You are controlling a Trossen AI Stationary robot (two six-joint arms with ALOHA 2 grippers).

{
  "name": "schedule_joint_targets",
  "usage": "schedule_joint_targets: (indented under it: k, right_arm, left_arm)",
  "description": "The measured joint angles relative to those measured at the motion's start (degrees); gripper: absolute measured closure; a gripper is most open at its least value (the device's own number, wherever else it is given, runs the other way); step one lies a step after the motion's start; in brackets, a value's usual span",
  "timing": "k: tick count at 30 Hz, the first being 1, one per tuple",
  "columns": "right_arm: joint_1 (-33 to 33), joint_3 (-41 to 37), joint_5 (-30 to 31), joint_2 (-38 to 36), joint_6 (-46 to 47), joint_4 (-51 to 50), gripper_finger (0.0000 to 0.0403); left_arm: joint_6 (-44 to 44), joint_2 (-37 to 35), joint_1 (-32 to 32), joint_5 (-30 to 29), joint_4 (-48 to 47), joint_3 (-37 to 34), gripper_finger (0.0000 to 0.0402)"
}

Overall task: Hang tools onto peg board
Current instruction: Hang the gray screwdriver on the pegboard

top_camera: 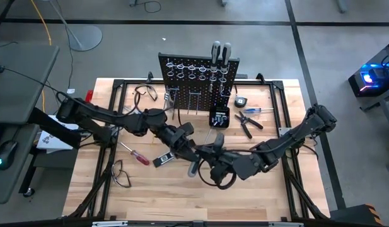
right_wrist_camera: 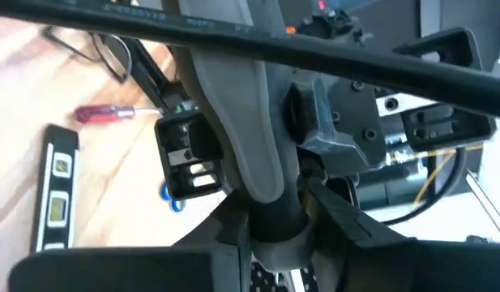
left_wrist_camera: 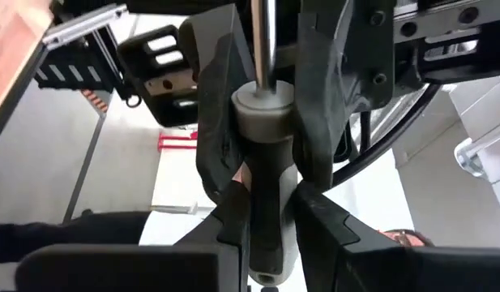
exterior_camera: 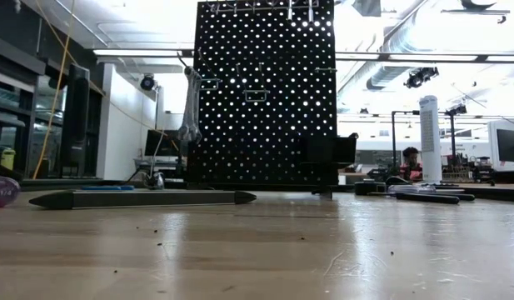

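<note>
A grey-and-black-handled screwdriver [top_camera: 194, 166] hangs in the air over the middle of the table, between my two arms. My left gripper [top_camera: 185, 147] is shut on its handle, and my right gripper [top_camera: 210, 157] closes on the same handle from the other side. Its silver shaft [left_wrist_camera: 266, 40] points away from both holds. The black peg board [top_camera: 197, 79] stands upright at the table's far side, with silver rings and hooks along its top. A wrench [exterior_camera: 190, 104] hangs from its left part. Neither gripper shows in the low view. My left gripper [left_wrist_camera: 266, 217] pinches the dark lower part of the handle [left_wrist_camera: 266, 243] between its two fingers. The fingers come in level and lie across the handle. The screwdriver is lifted clear of the table and lies about level. My right gripper [right_wrist_camera: 275, 223] has its two fingers [left_wrist_camera: 217, 138] on either side of the handle's shaft end, at the pale collar [left_wrist_camera: 262, 109]. It comes in nearly level from the table's right, across the handle. In its own view the dark neck [right_wrist_camera: 274, 212] sits between the fingers.
On the table lie a red-handled screwdriver [top_camera: 136, 155], a dark level [top_camera: 164, 159], clear glasses [top_camera: 118, 173], dark pliers [top_camera: 248, 123], a blue-handled screwdriver [top_camera: 260, 110], a tape measure [top_camera: 240, 101] and a small black box [top_camera: 219, 116] at the board's foot.
</note>
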Motion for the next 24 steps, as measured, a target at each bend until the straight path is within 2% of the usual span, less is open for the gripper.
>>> schedule_joint_targets:
  k: [4, 9, 17, 21, 24]
  right_arm:
    - [0.00, 0.00, 3.07, -0.20, 5.88, -1.95, 0.0335]
    - [0.30, 0.00, 8.27, -1.19, 19.14, -8.86, 0.0335]
    - [1.72, 0.00, 8.16, -7.57, 43.84, -24.05, 0.0335]
    - [1.16, 0.00, 5.73, -9.57, 55.91, -24.88, 0.0335]
    - [-0.60, 0.00, 1.06, -10.25, 60.99, -18.95, 0.0335]
  left_arm:
    - [1.03, -0.04, 1.66, -0.52, -0.03, 0.00, 0.0319]
    - [7.68, 0.07, 4.24, -2.68, -0.18, 0.00, 0.0275]
    - [19.40, -3.39, 10.09, -1.06, -0.74, 0.02, 0.0262]
    - [29.56, -7.71, 12.21, -1.29, -6.95, 0.02, 0.0264]
    - [41.73, -12.07, 12.16, -6.31, -18.41, 0.04, 0.0270]
